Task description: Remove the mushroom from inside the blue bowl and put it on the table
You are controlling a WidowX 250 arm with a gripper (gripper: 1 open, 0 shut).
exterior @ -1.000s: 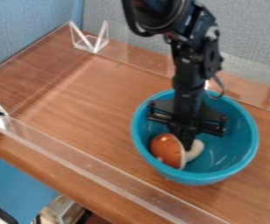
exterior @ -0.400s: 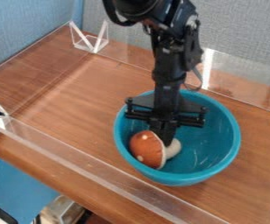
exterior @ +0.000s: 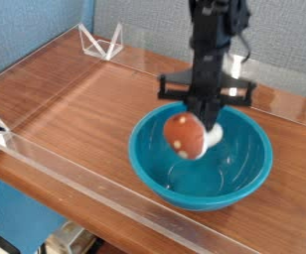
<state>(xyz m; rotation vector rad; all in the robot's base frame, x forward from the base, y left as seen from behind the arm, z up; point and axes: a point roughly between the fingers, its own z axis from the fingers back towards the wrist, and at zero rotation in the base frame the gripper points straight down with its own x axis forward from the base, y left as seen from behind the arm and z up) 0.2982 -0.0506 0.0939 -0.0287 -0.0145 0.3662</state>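
The mushroom (exterior: 184, 135), reddish-brown cap with a cream stem, hangs tilted from my gripper (exterior: 207, 123), which is shut on its stem side. It is lifted off the floor of the blue bowl (exterior: 153, 171) and sits about level with the rim, still over the bowl's inside. The gripper points straight down from the black arm above. The bowl rests on the wood-grain table (exterior: 76, 94), right of centre. The fingertips are partly hidden behind the mushroom.
Low clear acrylic walls (exterior: 76, 177) edge the table along the front and back. A clear triangular bracket (exterior: 102, 45) stands at the far left corner. Bare tabletop stretches left of the bowl.
The gripper has risen with the mushroom, lifting it from the bowl's floor to rim height. The bowl slid a little to the left early on.
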